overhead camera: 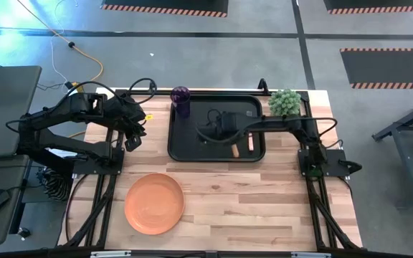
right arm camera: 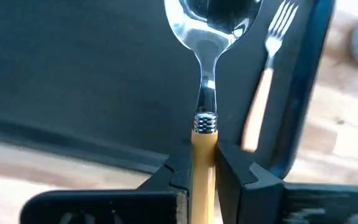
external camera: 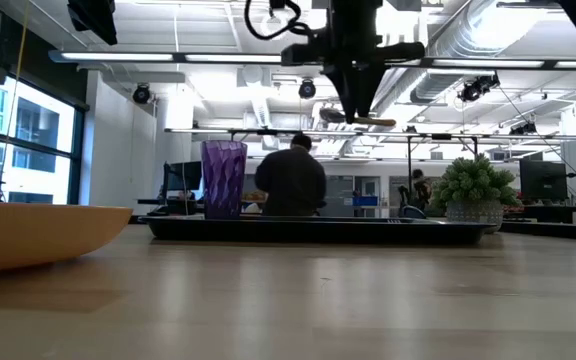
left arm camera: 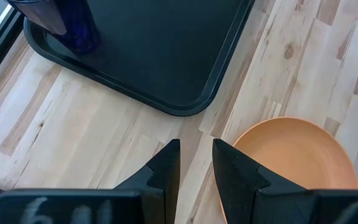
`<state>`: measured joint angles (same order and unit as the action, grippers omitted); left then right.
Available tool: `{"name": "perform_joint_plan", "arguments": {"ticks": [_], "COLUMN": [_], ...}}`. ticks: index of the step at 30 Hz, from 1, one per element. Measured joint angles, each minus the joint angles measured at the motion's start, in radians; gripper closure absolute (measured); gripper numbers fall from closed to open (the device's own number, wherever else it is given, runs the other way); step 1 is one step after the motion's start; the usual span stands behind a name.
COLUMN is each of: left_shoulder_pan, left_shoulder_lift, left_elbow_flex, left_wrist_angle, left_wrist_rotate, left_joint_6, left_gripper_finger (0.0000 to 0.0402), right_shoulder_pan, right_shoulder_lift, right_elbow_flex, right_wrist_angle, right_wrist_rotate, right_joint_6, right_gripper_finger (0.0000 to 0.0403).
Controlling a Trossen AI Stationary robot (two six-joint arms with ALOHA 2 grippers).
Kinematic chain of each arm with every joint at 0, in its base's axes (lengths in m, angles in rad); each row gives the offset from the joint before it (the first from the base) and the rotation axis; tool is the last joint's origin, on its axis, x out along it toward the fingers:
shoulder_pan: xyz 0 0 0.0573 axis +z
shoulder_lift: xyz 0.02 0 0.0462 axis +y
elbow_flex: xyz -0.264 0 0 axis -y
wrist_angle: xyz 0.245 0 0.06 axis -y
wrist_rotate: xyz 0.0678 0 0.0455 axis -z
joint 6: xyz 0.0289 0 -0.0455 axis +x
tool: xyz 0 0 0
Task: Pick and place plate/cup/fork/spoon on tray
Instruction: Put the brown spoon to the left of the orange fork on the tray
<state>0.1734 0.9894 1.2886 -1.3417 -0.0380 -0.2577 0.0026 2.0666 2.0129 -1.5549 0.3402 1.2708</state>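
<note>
1. Tray (overhead camera: 181, 147), black, at the table's far middle: I see the purple cup (overhead camera: 181, 100) upright in its far-left corner and the fork (overhead camera: 251, 141) lying by its right rim.
2. My right gripper (right arm camera: 204, 163) hangs above the tray, fingers clamped on the spoon (right arm camera: 205, 93) by its handle, bowl pointing ahead.
3. My left gripper (left arm camera: 196, 163), fingers narrowly apart and holding nothing, waits left of the tray.
4. Plate (overhead camera: 154, 203), orange, rests on the wooden table (overhead camera: 264, 201) near its front-left, off the tray.
5. Plant (overhead camera: 285, 102) stands at the tray's far-right corner; beyond, a person (external camera: 290, 180) sits in the room.
</note>
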Motion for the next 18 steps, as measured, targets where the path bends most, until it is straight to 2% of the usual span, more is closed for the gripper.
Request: {"name": "perform_joint_plan", "arguments": {"ticks": [11,18], "left_shoulder_pan": [0.000,0.000], "left_shoulder_lift": [0.000,0.000], "left_elbow_flex": [0.000,0.000], "left_wrist_angle": [0.001,0.001], "left_wrist_rotate": [0.000,-0.007], "left_joint_6": [-0.001,-0.001], "left_gripper_finger": [0.0316,0.0316], "right_shoulder_pan": [-0.146,-0.193], "right_shoulder_lift": [-0.013,-0.015], "right_elbow_flex": [0.000,0.000], "right_wrist_angle": [-0.017,-0.016], "right_wrist_rotate": [0.035,0.034], "right_joint_6": [-0.214,-0.327], "right_gripper_finger": [0.0382,0.0382]}}
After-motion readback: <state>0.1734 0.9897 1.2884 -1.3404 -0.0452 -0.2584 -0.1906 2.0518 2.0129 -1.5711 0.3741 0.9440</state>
